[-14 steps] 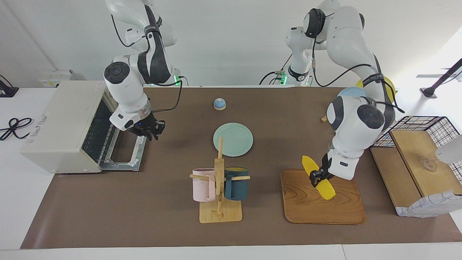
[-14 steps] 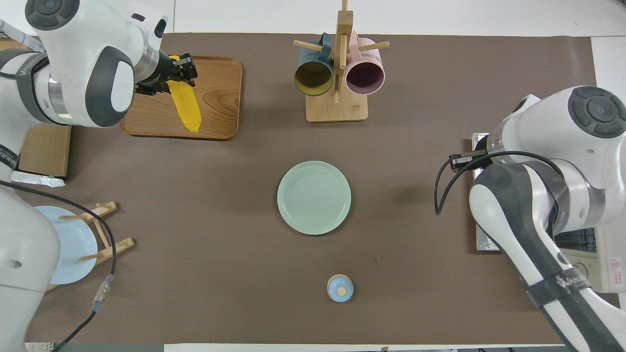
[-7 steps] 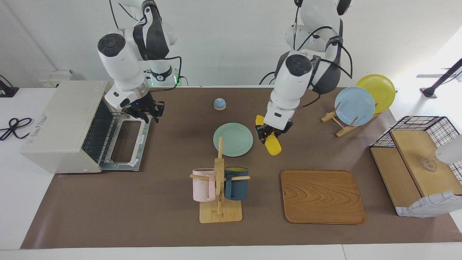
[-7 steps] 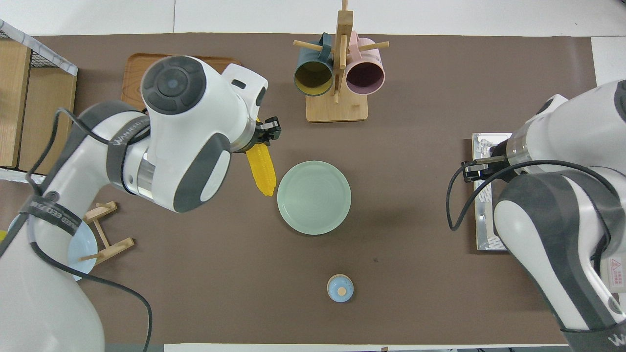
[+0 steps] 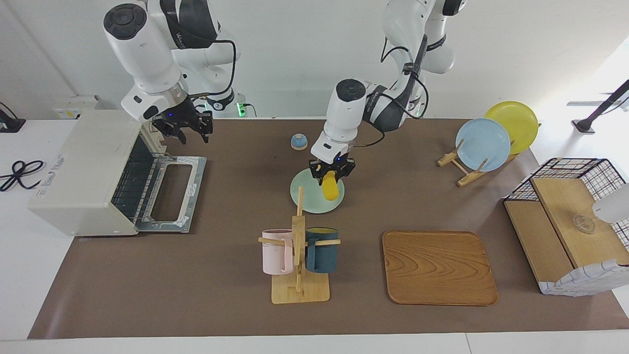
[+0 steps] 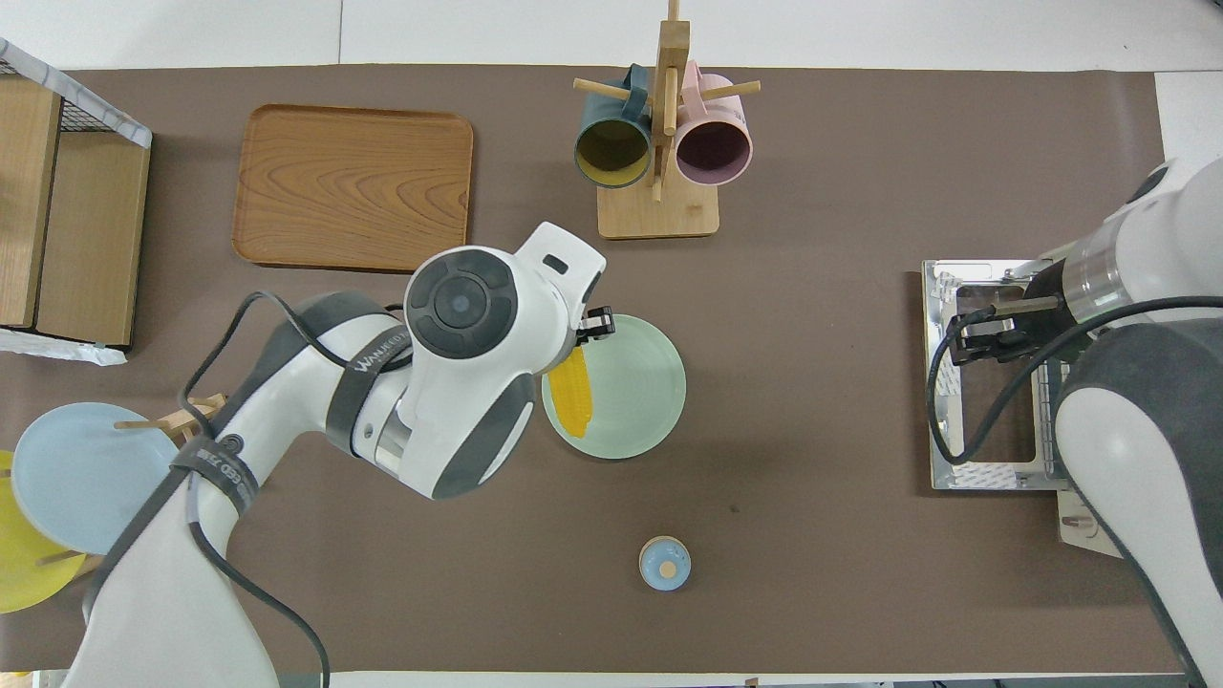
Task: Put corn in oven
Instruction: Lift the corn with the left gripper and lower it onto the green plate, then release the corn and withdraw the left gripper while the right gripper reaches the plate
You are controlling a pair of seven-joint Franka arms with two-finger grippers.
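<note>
The corn is a yellow cob held by its upper end in my left gripper, which is shut on it. It hangs tip down over the pale green plate in the middle of the table; in the overhead view the corn lies over the plate's edge. The cream-white oven stands at the right arm's end with its door folded down flat and the wire rack showing. My right gripper is open and empty, in the air over the door's outer edge.
A wooden mug rack with a pink and a dark blue mug stands farther from the robots than the plate. A wooden tray, a small blue bell, a plate stand and a wire basket are also on the table.
My left gripper lifted the corn off the wooden tray and carried it toward the right arm's end, now over the green plate. My right gripper rose and drew back over the oven door.
</note>
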